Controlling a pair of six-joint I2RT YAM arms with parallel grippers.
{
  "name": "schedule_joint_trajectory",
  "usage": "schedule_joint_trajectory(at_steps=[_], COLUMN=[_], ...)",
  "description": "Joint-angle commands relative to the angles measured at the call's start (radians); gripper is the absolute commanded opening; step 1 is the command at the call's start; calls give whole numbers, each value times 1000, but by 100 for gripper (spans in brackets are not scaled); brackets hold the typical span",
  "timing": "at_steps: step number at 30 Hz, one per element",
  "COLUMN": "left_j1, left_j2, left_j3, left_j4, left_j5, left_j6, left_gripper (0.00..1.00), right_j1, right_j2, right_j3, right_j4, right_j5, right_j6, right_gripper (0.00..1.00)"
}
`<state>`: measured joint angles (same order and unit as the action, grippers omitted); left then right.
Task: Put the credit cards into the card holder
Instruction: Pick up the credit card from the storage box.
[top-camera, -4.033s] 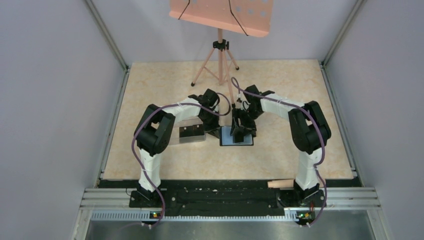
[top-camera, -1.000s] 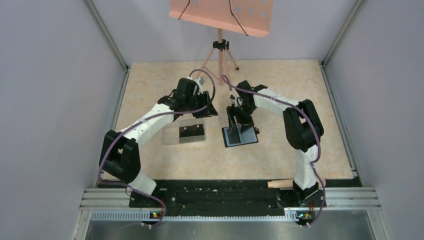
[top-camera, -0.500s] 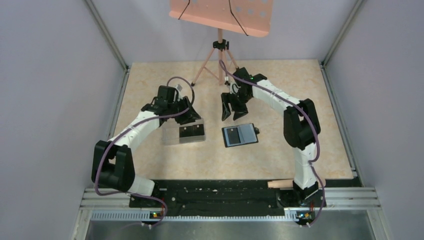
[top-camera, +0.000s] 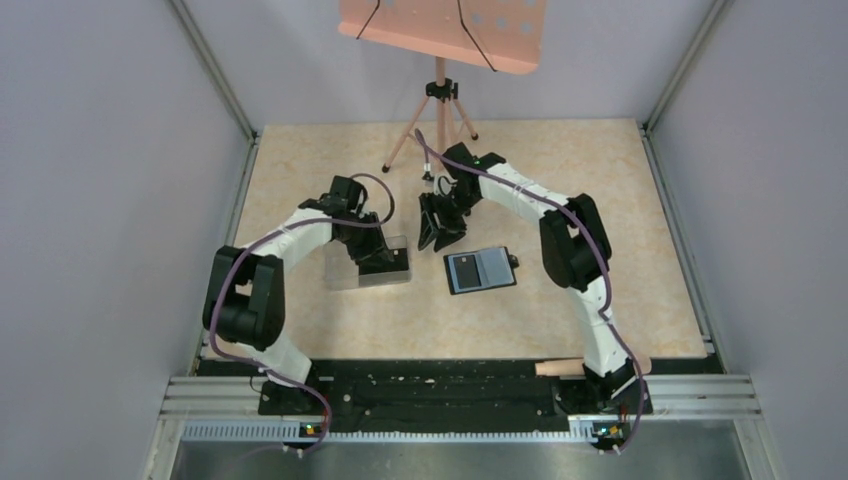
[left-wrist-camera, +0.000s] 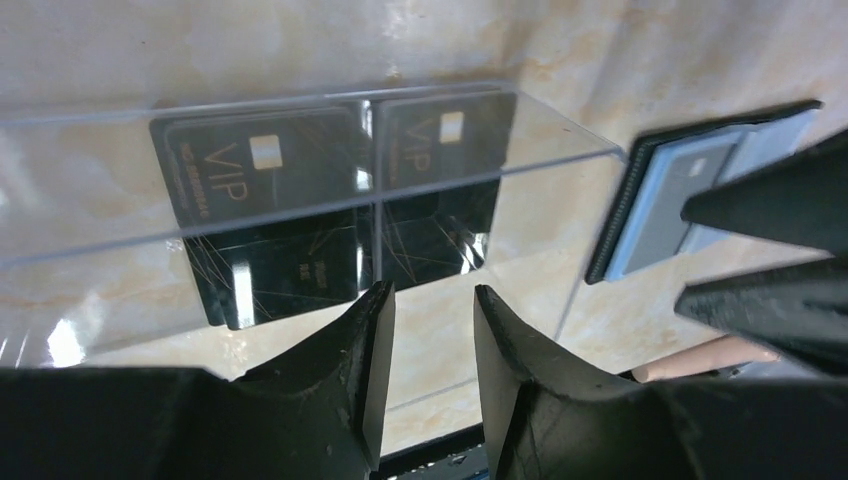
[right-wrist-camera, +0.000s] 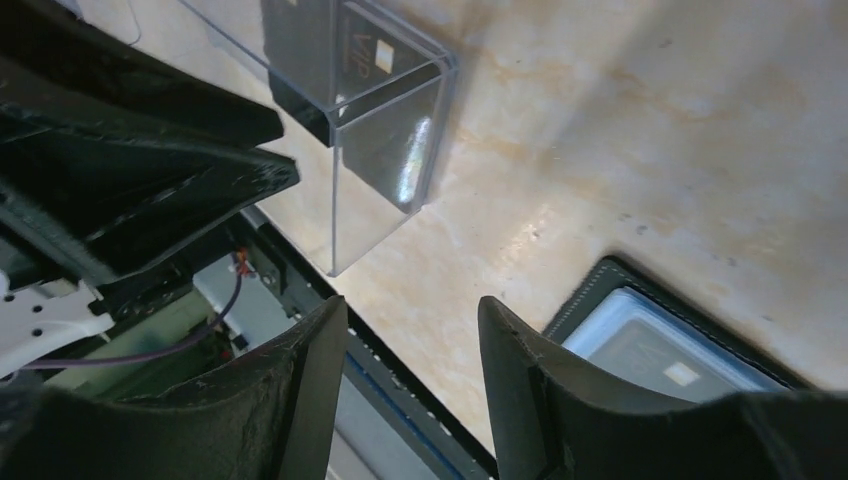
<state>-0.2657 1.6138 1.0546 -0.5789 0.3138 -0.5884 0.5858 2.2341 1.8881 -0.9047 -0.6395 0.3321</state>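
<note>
Black credit cards (left-wrist-camera: 265, 215) lie in the clear box (left-wrist-camera: 545, 140) beside the card holder (top-camera: 481, 270).

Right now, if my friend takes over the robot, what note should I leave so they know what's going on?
Left gripper: open, empty, just over the clear box.
Right gripper: open, empty, above the gap between the box and the card holder.
Card holder: lying open, to the right of the box.
Done: one black card sits in a holder pocket.
Left to do: the credit cards in the clear box must go into the holder. I cannot tell how many there are because of the reflections.
</note>
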Motion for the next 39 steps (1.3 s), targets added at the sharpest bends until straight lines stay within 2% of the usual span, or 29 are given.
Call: schedule_joint_trajectory(at_steps=[1, 13, 33, 39], left_j1=[2, -34, -95, -112], left_j2=[59, 187, 173, 180], left_j3=[61, 89, 184, 226], left_j4=[-36, -16, -87, -136], left_j5=[-54, -81, -141, -171], left_j6=[24, 22, 61, 77], left_gripper=[40, 36, 3, 0], right_j1=[32, 56, 68, 68], right_j2=[38, 109, 121, 119], right_j3=[53, 64, 65, 58], right_j4=[45, 71, 76, 75], right_j5=[-114, -199, -224, -223], right_j6=[57, 84, 90, 89], right_gripper=[50, 41, 29, 27])
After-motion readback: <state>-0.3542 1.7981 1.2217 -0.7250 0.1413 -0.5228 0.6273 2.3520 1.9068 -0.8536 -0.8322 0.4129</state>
